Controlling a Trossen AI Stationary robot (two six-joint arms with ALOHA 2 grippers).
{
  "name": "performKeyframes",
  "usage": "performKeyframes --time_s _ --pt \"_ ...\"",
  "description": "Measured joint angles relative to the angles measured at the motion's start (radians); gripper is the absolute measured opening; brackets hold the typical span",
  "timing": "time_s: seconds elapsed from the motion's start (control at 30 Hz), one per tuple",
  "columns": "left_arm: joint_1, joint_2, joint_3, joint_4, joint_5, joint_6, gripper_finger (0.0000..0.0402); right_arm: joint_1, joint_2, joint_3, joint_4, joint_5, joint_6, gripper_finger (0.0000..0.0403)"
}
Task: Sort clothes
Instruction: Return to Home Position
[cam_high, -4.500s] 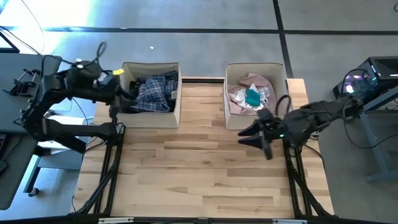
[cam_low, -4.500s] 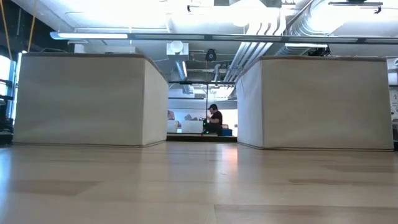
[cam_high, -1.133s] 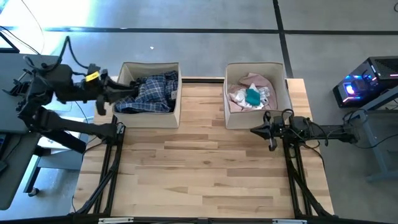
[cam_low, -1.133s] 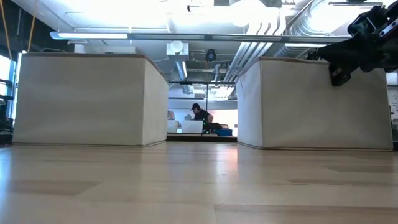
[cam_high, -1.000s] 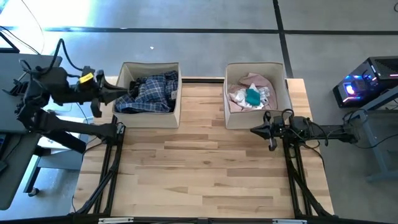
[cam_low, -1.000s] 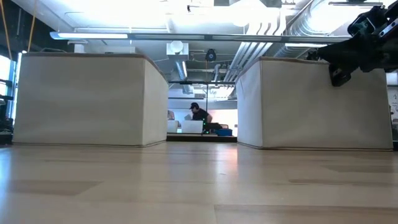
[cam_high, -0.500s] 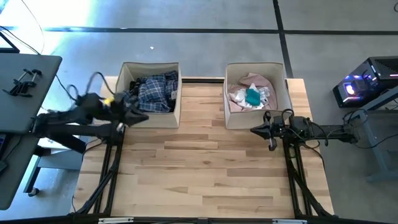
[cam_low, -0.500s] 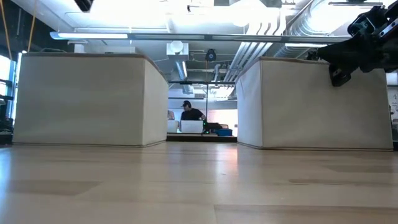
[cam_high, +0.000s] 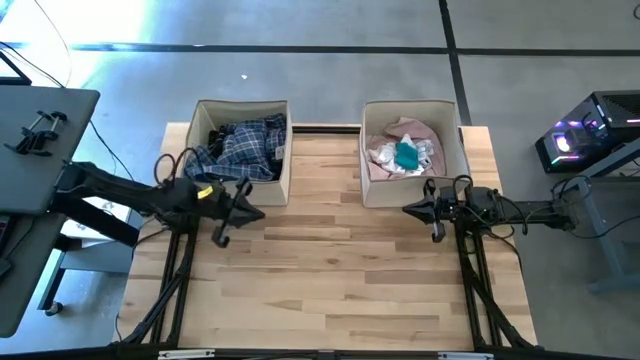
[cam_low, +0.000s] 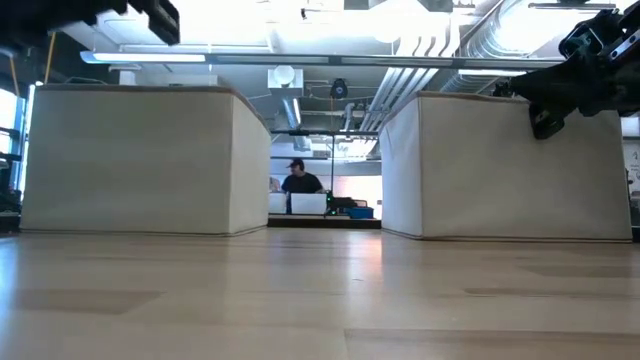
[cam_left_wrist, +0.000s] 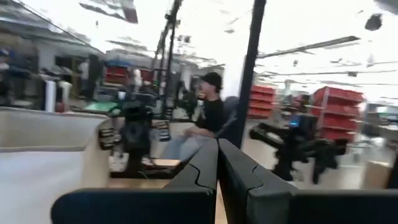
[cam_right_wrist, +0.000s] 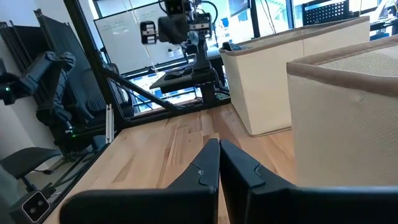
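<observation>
Clothes all sitting in the two beige boxes, both arms held up above the table

Blue-white plaid shirt with some darker fabric beside it is piled in the left box. The pale pink shirt with a teal sock on top is in the right box. Left gripper hangs just in front of the left box's near corner, jaws pressed together with nothing in them. Right gripper is just in front of the right box, jaws pressed together too, also empty. A person shows far back in the room, in the gap between the boxes.
</observation>
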Motion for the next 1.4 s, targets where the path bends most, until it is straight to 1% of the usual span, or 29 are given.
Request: performKeyframes --time_s 0.07,0.17,0.23,0.33,0.47,0.53,0.6,0.63,0.8,0.93,1.1,1.2,1.23,1.4 --pt "0.013 0.055 -0.03 0.069 -0.01 0.028 0.0 0.0 0.0 0.0 0.0 0.0 0.0 0.0" --pt "0.037 0.101 -0.049 0.042 -0.012 0.073 0.0 0.0 0.0 0.0 0.0 0.0 0.0 0.0" --pt "0.065 0.114 -0.07 0.052 -0.017 0.083 0.0 0.0 0.0 0.0 0.0 0.0 0.0 0.0" --pt "0.132 0.1 -0.133 0.116 -0.02 0.069 0.0 0.0 0.0 0.0 0.0 0.0 0.0 0.0" --pt "0.23 0.034 -0.27 0.262 0.019 -0.021 0.0 0.0 0.0 0.0 0.0 0.0 0.0 0.0" --pt "0.263 -0.009 -0.264 0.21 0.093 -0.055 0.0 0.0 0.0 0.0 -0.001 0.0 0.0 0.0" --pt "0.277 -0.05 -0.268 0.179 0.18 -0.041 0.0 0.0 0.0 0.0 -0.001 0.0 0.0 0.0" --pt "0.278 -0.067 -0.266 0.167 0.204 -0.028 0.0 0.0 0.0 0.0 -0.001 0.0 0.0 0.0" --pt "0.289 -0.196 -0.266 0.024 0.205 0.021 0.0 0.0 0.004 0.0 -0.002 -0.001 0.0 0.0" --pt "0.289 -0.343 -0.266 -0.146 0.2 0.023 0.0 0.0 0.006 0.0 -0.002 -0.001 0.0 0.0" --pt "0.289 -0.569 -0.266 -0.433 0.194 0.05 0.0 0.0 0.006 0.0 -0.002 -0.002 0.0 0.0" --pt "0.289 -0.709 -0.266 -0.61 0.174 0.064 0.0 0.0 0.006 0.0 -0.001 -0.006 0.0 0.0" --pt "0.289 -0.739 -0.266 -0.653 0.171 0.069 0.0 0.0 0.006 0.0 -0.001 -0.006 0.0 0.0" --pt "0.289 -0.725 -0.264 -0.66 0.202 0.085 0.0 0.0 0.008 0.0 -0.002 -0.011 0.0 0.0"
